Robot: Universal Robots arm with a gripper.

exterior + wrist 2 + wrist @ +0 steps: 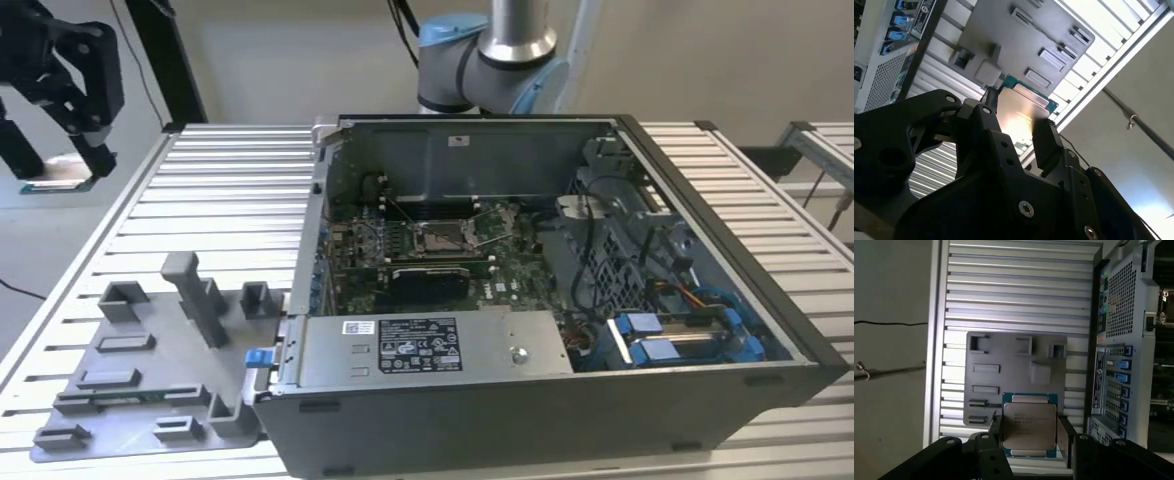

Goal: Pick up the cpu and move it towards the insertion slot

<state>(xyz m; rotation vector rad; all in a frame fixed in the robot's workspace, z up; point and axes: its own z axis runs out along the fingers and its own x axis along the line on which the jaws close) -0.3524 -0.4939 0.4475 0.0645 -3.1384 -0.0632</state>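
The claw [56, 172] hangs high at the exterior view's left, out past the edge of the slatted metal surface [227, 200]; its two black fingers are drawn in on the cpu [59, 182] and grip it by two opposite edges, so the chip is held level in the air, clear of everything below; in the first wrist view the cpu [1029, 427] shows its silvery face with a green rim around it, pinched between the fingers of the claw [1030, 432]; in the second wrist view the cpu [1021, 117] catches a bright glare, and the claw [1019, 127] closes on it from both sides; past the chip in both wrist views lies the grey tray [1004, 375] with its upright blocks, resting on the surface beside the computer case [534, 300]; the case stands open in the middle of the surface, and the insertion slot [441, 237] sits within it on the green motherboard [350, 250], its shiny frame around a pale centre; the cpu is well apart from that slot, with the tray [147, 370] and the case wall between them.
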